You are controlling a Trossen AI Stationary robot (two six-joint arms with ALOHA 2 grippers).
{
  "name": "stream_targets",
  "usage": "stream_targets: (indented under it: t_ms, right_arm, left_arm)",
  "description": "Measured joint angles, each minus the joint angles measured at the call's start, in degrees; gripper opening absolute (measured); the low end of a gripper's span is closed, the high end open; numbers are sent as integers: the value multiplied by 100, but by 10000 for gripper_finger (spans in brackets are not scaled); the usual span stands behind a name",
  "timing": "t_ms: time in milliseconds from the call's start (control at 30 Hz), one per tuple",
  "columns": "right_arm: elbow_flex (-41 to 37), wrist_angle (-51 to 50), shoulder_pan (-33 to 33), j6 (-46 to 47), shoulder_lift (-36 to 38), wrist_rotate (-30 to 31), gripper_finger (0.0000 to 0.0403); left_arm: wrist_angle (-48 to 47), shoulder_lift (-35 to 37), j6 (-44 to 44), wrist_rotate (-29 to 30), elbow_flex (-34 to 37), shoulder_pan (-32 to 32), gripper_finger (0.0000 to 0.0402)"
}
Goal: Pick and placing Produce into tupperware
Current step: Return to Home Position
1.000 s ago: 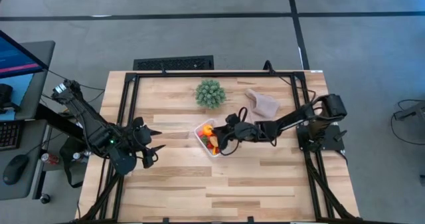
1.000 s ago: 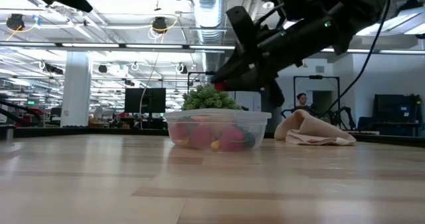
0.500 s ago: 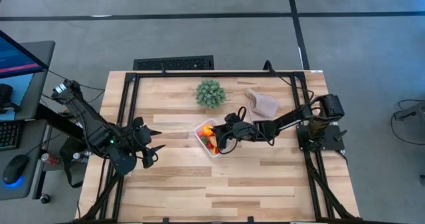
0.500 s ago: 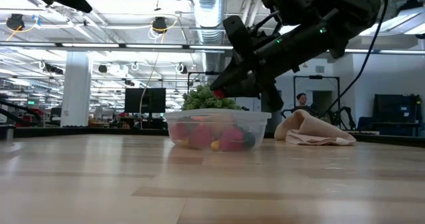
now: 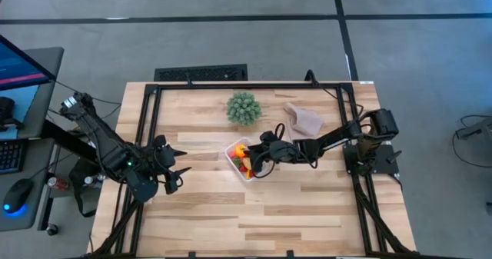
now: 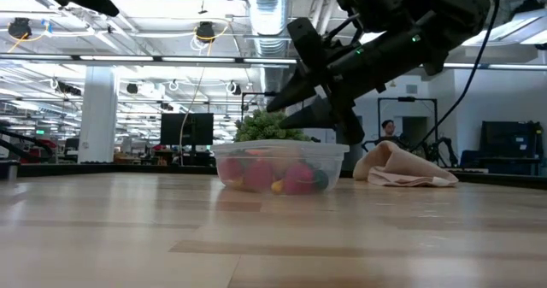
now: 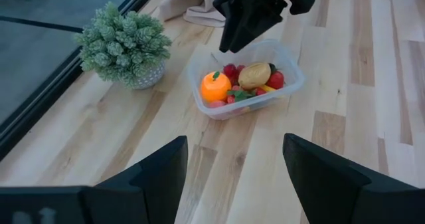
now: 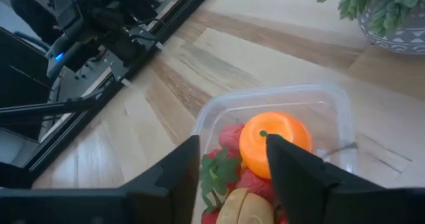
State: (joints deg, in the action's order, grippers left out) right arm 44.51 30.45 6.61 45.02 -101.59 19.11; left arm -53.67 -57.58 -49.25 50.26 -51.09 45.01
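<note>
The clear tupperware [image 5: 239, 160] stands near the table's middle. It holds the produce: an orange [image 8: 292, 139], a tan piece [image 7: 255, 75], red pieces [image 7: 230, 70] and green leaves. My right gripper [image 8: 232, 144] hovers open and empty just above the container's right side [image 6: 278, 108]. My left gripper [image 5: 183, 161] waits open near the table's left edge, well away from the container, and holds nothing [image 7: 236, 147].
A green spiky plant [image 5: 243, 107] in a pot stands just beyond the tupperware. A beige cloth [image 5: 304, 119] lies crumpled to the plant's right. Bare wood stretches across the table's near half [image 5: 261, 213]. A black frame [image 5: 146, 121] runs along the table's sides.
My right gripper, shut on a small red piece above the tupperware a second ago, dipped slightly toward the container and opened. The red piece is gone from between its fingers.
</note>
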Motion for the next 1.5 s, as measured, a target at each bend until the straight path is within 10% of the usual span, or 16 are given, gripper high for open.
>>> stream_targets:
  t_ms: [267, 633, 1033, 1233, 1500]
  right_arm:
    - [0, 151, 0, 46, 1, -280, 231]
    - [13, 620, 4, 363, 750, -710, 244]
    - [312, 638, 55, 87, 1490, -713, 244]
    - [310, 648, -153, 320, 1750, -1402, 244]
    - [310, 353, -174, -1715, 2575, -1984, 244]
  left_arm:
    - [67, 0, 0, 2, 0, 0, 240]
    - [66, 0, -31, -1150, 0, 0, 240]
    - [507, -2, 841, 130, 0, 0, 240]
    - [1763, -2, 2805, 486, 0, 0, 240]
    - [4085, -2, 6531, -1452, 0, -483, 240]
